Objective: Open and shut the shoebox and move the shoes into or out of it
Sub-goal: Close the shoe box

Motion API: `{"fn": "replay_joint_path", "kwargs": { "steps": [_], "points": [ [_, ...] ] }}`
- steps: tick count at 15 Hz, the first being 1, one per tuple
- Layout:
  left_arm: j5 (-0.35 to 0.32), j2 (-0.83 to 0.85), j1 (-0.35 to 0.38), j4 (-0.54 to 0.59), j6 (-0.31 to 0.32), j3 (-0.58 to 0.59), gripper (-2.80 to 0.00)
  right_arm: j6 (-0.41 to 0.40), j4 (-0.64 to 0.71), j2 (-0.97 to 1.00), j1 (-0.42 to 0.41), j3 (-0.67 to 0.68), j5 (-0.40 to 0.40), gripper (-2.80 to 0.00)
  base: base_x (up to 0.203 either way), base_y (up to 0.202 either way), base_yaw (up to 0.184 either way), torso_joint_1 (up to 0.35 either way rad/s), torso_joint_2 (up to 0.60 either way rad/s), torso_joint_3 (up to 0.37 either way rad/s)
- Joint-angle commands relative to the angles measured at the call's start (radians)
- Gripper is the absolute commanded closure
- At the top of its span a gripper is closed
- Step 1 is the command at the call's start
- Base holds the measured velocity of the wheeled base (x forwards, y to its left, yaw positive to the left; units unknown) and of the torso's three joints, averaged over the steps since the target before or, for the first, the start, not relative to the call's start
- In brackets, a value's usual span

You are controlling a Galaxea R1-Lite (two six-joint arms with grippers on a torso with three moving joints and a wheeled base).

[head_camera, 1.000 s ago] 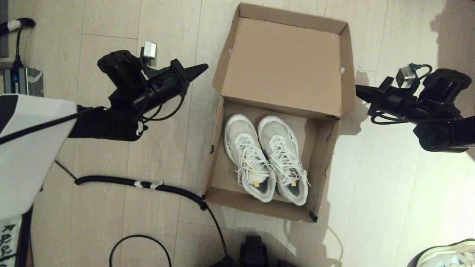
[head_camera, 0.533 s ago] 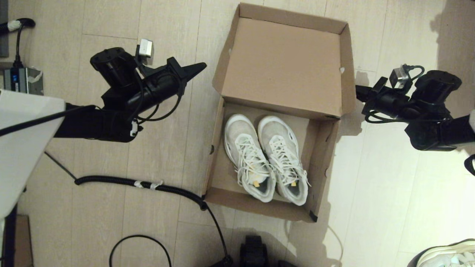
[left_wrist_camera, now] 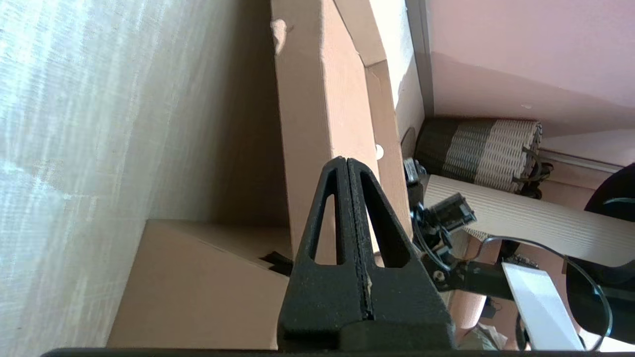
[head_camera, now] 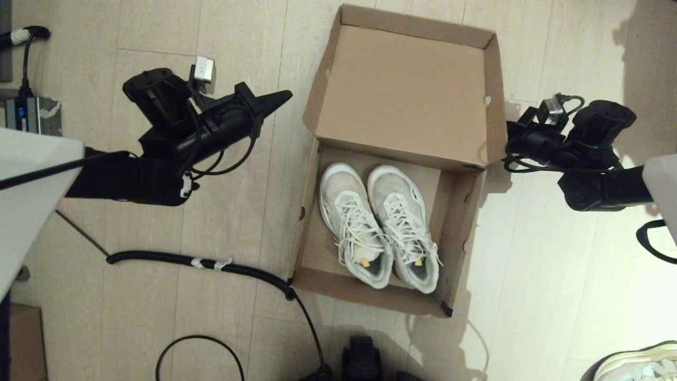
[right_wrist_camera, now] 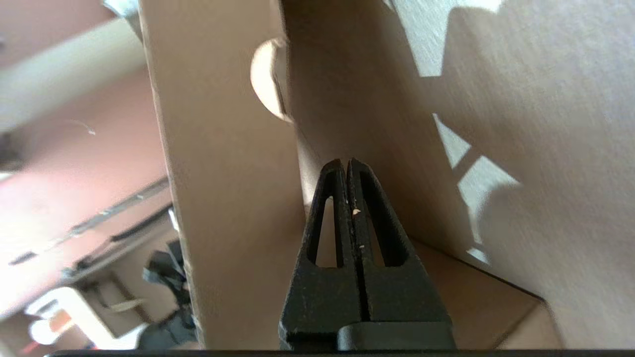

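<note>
The brown shoebox [head_camera: 302,248] stands open on the floor, its lid [head_camera: 402,90] tilted back. The pair of white mesh shoes [head_camera: 378,233] lies side by side inside, toes toward the lid. My left gripper [head_camera: 288,96] is shut and empty, and hangs just left of the lid's left side flap, which shows close ahead of it [left_wrist_camera: 346,159]. My right gripper [head_camera: 509,132] is shut and empty, with its tip at the lid's right side flap. From the right wrist the tip [right_wrist_camera: 346,161] is close to the flap's outer face [right_wrist_camera: 357,99]. I cannot tell whether it touches.
A black corrugated cable [head_camera: 201,262] runs across the floor to the box's near left corner. A lone white sneaker [head_camera: 640,362] lies at the bottom right. A grey device [head_camera: 29,114] sits at the far left and a small brown carton [head_camera: 24,338] at the bottom left.
My right arm has moved left, bringing its gripper up against the lid's right flap. My left arm has drawn slightly back to the left. Box and shoes have not moved.
</note>
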Motion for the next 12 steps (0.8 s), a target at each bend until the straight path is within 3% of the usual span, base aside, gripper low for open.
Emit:
{"fn": "replay_joint_path", "kwargs": {
  "steps": [1, 8, 12],
  "points": [
    [-0.003, -0.010, 0.000, -0.019, -0.005, 0.024, 0.00, 0.031, -0.006, 0.020, 0.007, -0.033, 0.004, 0.00, 0.000, 0.000, 0.000, 0.000, 0.00, 0.000],
    [-0.009, -0.011, -0.003, -0.025, -0.005, 0.042, 0.00, 0.224, -0.006, 0.113, 0.008, -0.229, 0.003, 0.00, 0.000, 0.000, 0.000, 0.000, 0.00, 0.000],
    [-0.009, -0.008, -0.003, -0.025, -0.005, 0.042, 0.00, 0.240, -0.006, 0.154, 0.014, -0.242, 0.007, 0.00, 0.000, 0.000, 0.000, 0.000, 0.00, 0.000]
  ]
}}
